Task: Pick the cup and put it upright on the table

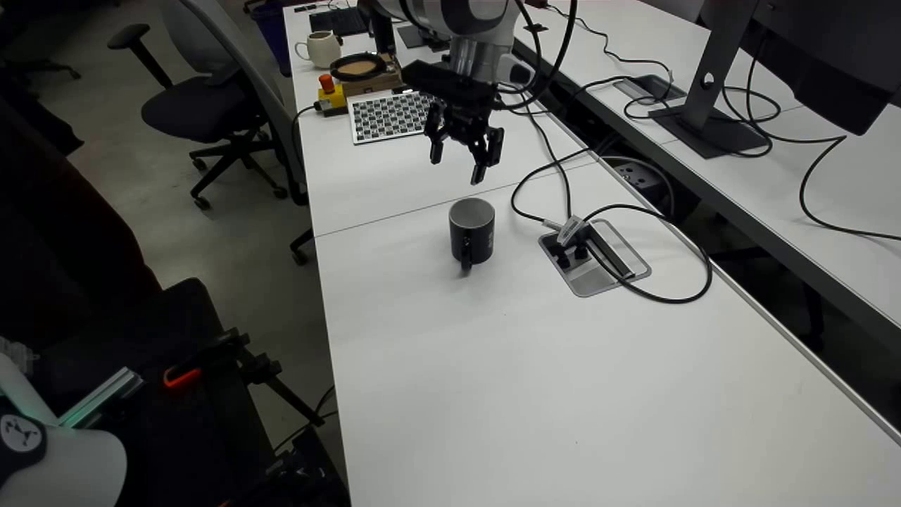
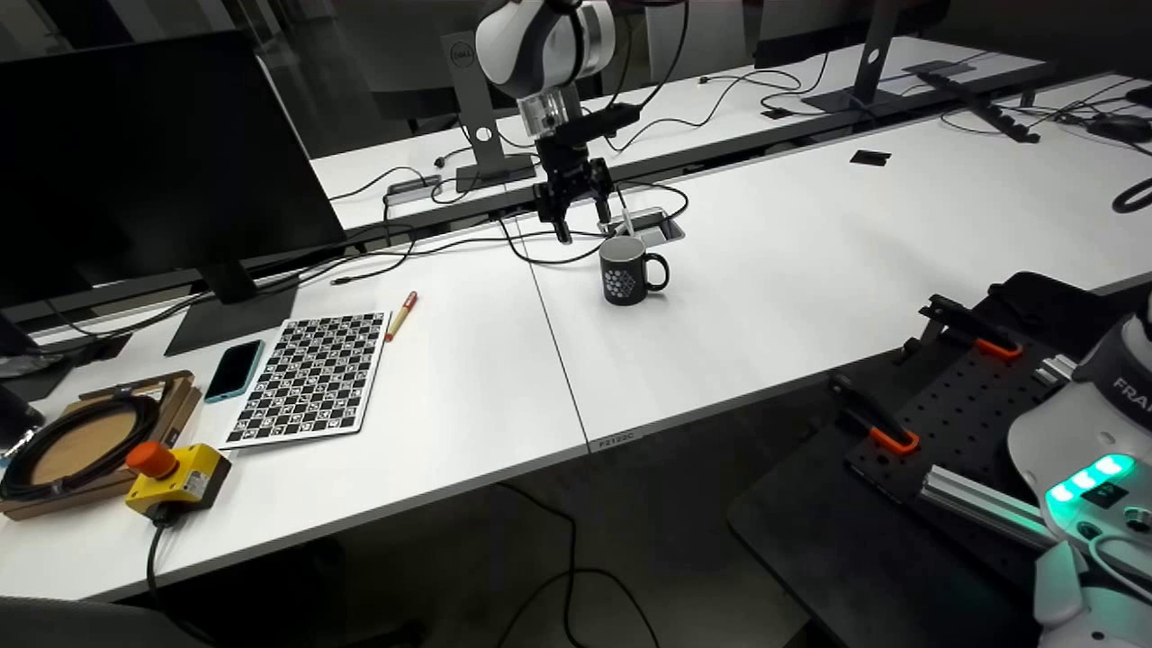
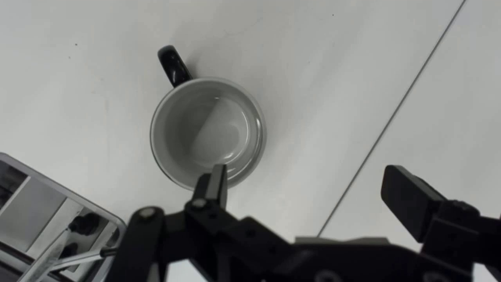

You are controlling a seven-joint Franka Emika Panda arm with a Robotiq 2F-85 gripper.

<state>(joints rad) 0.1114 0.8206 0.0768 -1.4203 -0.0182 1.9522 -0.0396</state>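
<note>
In an exterior view I read: "DELL" on a monitor stand [image 2: 472,94]; "F2122C" on a label [image 2: 616,439] at the edge of the table [image 2: 720,342]; "FRA", cut off, on a robot base [image 2: 1048,441].

Checkered board [image 2: 315,378] between phone [image 2: 235,370] and marker [image 2: 401,317], black cable coil [image 2: 142,427] on cardboard box [image 2: 85,447]

My tool [image 1: 457,166] looks matt black, its bolt heads [image 3: 147,212] bare metal. The mug [image 3: 213,133] shows me a glossy, glazed-ceramic interior, and its handle [image 3: 174,66] shines too. The table [image 1: 493,394] is smooth with a soft sheen; the cable port rim [image 3: 62,192] looks like metal, the emergency stop [image 2: 184,477] plastic, the box [image 2: 90,443] plain cardboard.
</note>
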